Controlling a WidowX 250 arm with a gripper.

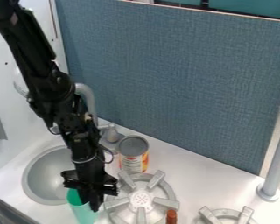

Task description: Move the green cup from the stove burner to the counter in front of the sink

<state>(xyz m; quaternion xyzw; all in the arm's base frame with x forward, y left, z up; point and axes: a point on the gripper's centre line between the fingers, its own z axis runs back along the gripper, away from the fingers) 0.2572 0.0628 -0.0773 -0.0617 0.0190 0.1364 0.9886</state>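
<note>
The black gripper [94, 201] hangs down at the lower left, between the sink and the left burner. Its tip is at the rim of a mint-green cup [82, 212], overlapping the cup's right side. The cup stands by the sink's front right edge, its lower part cut off by the view's bottom edge. Whether the gripper holds the cup I cannot tell.
A metal sink [42, 175] with a grey faucet [89, 98] lies left of the arm. A can [133, 154] stands behind the left burner [141, 199]. An orange-brown object [171, 217] is at that burner's front. Another burner [227, 216] and a grey post [275, 164] are right.
</note>
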